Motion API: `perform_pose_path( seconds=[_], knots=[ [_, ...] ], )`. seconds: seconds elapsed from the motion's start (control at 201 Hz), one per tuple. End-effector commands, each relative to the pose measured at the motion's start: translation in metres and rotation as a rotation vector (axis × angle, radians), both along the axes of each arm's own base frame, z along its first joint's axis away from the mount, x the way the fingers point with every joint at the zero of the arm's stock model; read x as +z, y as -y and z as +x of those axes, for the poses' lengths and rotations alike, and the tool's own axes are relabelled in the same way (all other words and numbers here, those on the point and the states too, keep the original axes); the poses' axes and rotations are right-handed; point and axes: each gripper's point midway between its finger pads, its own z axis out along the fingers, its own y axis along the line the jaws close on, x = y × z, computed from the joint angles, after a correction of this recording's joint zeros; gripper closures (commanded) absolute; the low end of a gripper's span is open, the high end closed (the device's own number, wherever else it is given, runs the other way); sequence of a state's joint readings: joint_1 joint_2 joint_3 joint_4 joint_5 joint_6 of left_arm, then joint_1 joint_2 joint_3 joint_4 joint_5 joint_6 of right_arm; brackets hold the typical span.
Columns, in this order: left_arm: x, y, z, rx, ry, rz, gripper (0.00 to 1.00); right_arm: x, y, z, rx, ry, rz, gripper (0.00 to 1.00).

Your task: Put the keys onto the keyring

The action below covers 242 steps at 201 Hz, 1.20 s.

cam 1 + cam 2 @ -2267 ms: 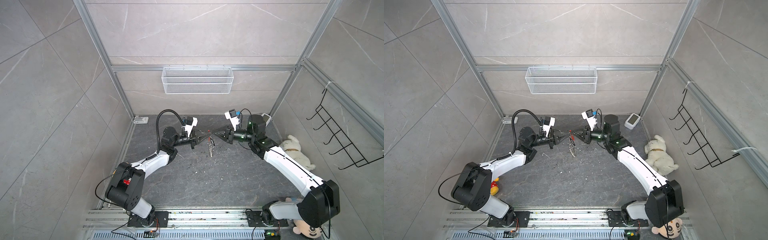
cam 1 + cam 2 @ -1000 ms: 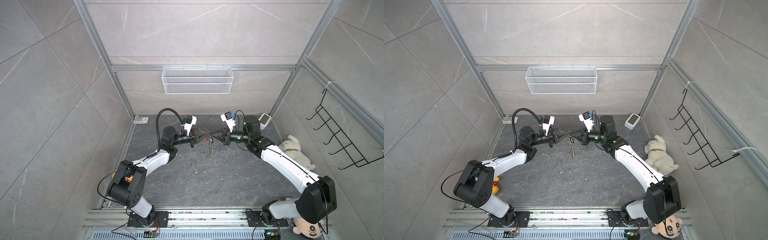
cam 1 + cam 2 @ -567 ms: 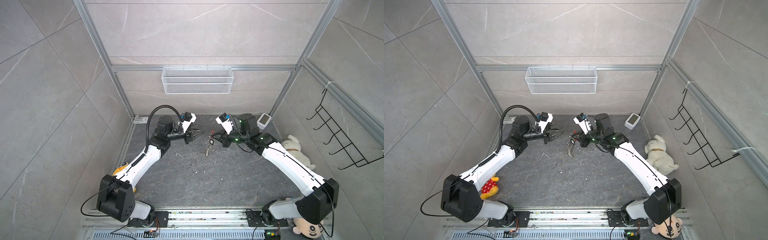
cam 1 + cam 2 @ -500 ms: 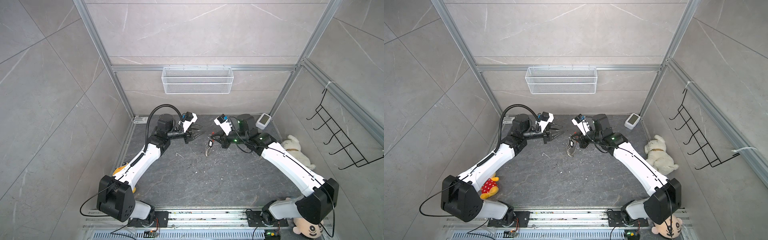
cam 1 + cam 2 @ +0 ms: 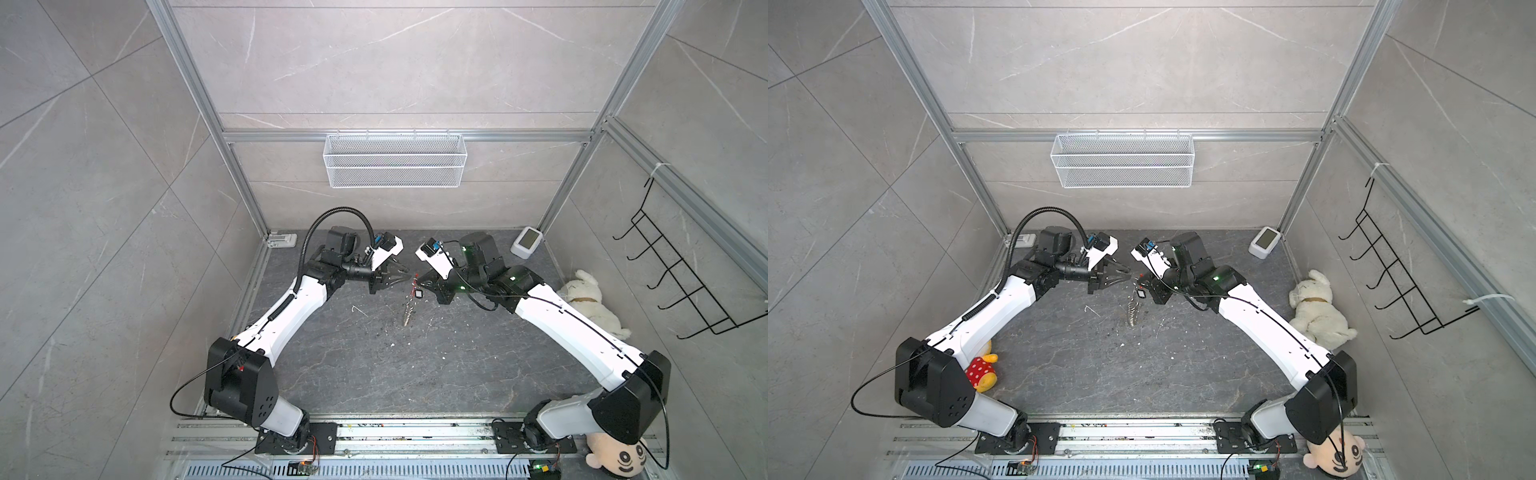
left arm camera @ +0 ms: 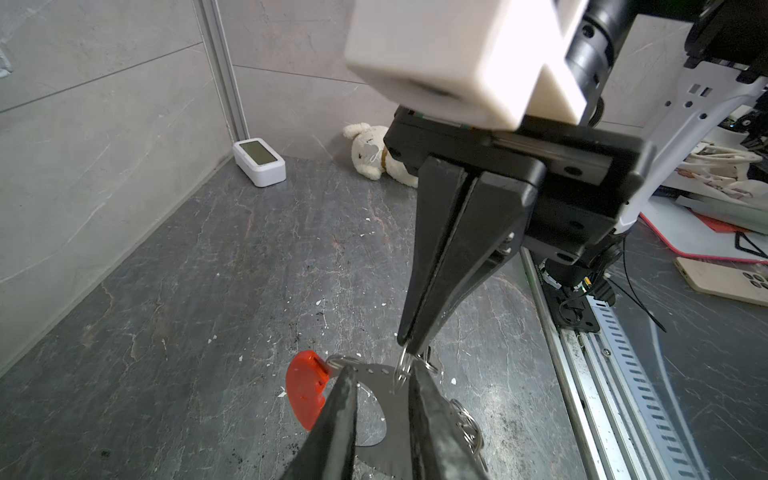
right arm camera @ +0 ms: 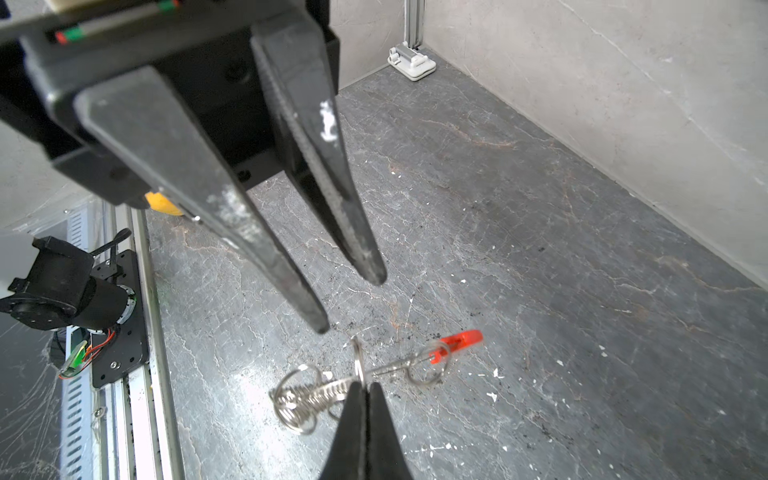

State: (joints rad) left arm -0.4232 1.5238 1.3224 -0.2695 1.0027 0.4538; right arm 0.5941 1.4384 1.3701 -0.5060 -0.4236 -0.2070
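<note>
The keyring (image 5: 408, 312) (image 5: 1133, 312) hangs as a bunch of silver pieces with a red plastic bar (image 6: 305, 390) (image 7: 457, 340) above the dark floor. My right gripper (image 5: 420, 286) (image 5: 1143, 286) (image 7: 365, 385) is shut on one thin wire ring of it (image 7: 358, 365). The keys show as a small black tag with a white face (image 5: 417, 295) (image 5: 1140, 294) dangling at the bunch, just under the right fingertips. My left gripper (image 5: 409, 276) (image 5: 1128, 274) (image 6: 381, 370) stands open right beside the ring, holding nothing. In the right wrist view its fingers (image 7: 320, 320) are apart above the bunch.
On the floor lie a small white bent wire (image 5: 358, 309) and white specks. A white device (image 5: 527, 247) sits in the back right corner and a plush dog (image 5: 590, 303) lies to the right. A mesh basket (image 5: 395, 160) hangs on the back wall.
The left gripper let go of the keyring, drew back to the left with its jaws apart, then came close to it again. The right gripper shifted left and shut on the keyring.
</note>
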Motion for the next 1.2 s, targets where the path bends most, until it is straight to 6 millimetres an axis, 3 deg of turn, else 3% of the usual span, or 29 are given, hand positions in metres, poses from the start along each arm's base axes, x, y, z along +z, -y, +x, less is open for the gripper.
perform_pose_path(
  seconds=[0.0,0.508,0.662,0.792,0.871,1.155,1.2],
  knots=[
    [0.013,0.004,-0.011,-0.074,0.004,-0.024,0.73,0.022,-0.006,-0.005,0.038,0.051,0.030,1.00],
    [0.009,0.011,-0.012,-0.117,-0.051,-0.018,0.72,0.036,-0.009,-0.002,0.039,0.074,0.047,1.00],
    [0.009,0.012,-0.011,-0.126,-0.060,-0.012,0.85,0.037,-0.010,-0.002,0.046,0.070,0.051,1.00],
    [0.010,0.013,-0.010,-0.128,-0.061,-0.013,0.89,0.036,-0.012,-0.003,0.055,0.062,0.047,1.00],
    [0.010,0.013,-0.010,-0.131,-0.065,-0.015,1.00,0.036,-0.012,-0.003,0.054,0.061,0.044,1.00],
    [0.022,0.014,-0.013,-0.134,-0.030,-0.102,1.00,0.050,-0.005,0.004,-0.021,0.083,0.074,1.00],
    [0.025,0.014,-0.011,-0.103,-0.005,-0.143,1.00,0.052,-0.001,0.004,-0.040,0.084,0.102,0.92]
  ],
)
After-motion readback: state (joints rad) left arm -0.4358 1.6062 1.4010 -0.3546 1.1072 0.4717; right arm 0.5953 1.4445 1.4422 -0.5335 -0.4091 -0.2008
